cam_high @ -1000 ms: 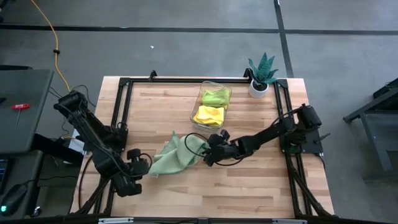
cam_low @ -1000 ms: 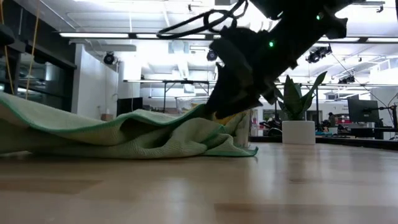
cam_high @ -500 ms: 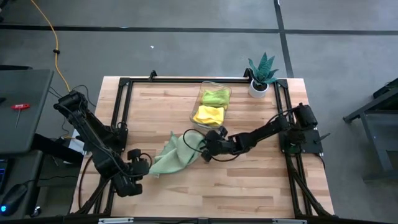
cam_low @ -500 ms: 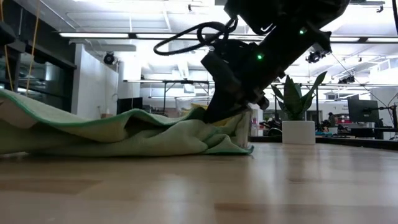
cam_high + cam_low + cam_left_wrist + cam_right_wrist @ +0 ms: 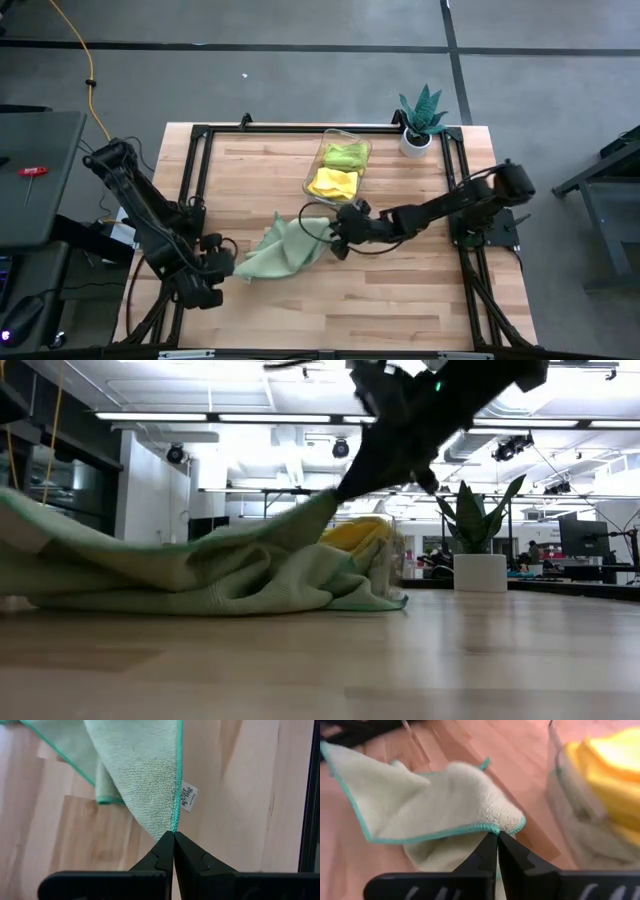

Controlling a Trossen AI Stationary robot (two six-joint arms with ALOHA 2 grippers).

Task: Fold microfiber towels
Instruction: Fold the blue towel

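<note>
A pale mint green microfiber towel (image 5: 285,250) with a teal hem lies crumpled in the middle of the table. My left gripper (image 5: 228,266) is shut on its near-left corner. My right gripper (image 5: 335,238) is shut on its right part, which is raised in a peak (image 5: 325,510) above the rest. The towel's middle and lower folds (image 5: 200,585) rest on the wood. A lime green towel (image 5: 346,155) and a yellow towel (image 5: 335,184) lie folded inside the clear bin (image 5: 312,172). My left gripper pinches the towel's corner tip (image 5: 173,829) between its two fingertips, where the teal hem ends, near a white label (image 5: 189,796). The fingers come in low from the table's left. The cloth runs from them fairly straight toward the heap. My right gripper pinches the towel's teal hemmed edge (image 5: 492,828) between its fingertips, close to a rounded corner (image 5: 520,822). The fingers come slanting down from the table's right. The pinched part is lifted clear, and the cloth slopes down from it onto the table.
The clear bin stands just behind the towel, near my right gripper. A spiky potted plant (image 5: 420,120) stands at the far right corner. A black frame (image 5: 195,190) runs along the table's edges. Bare wood (image 5: 380,300) lies toward the near edge.
My right gripper has shut on the towel's hemmed edge and risen, pulling that part up into a peak while the rest of the cloth stays on the table. My left gripper has kept its hold on the corner.
</note>
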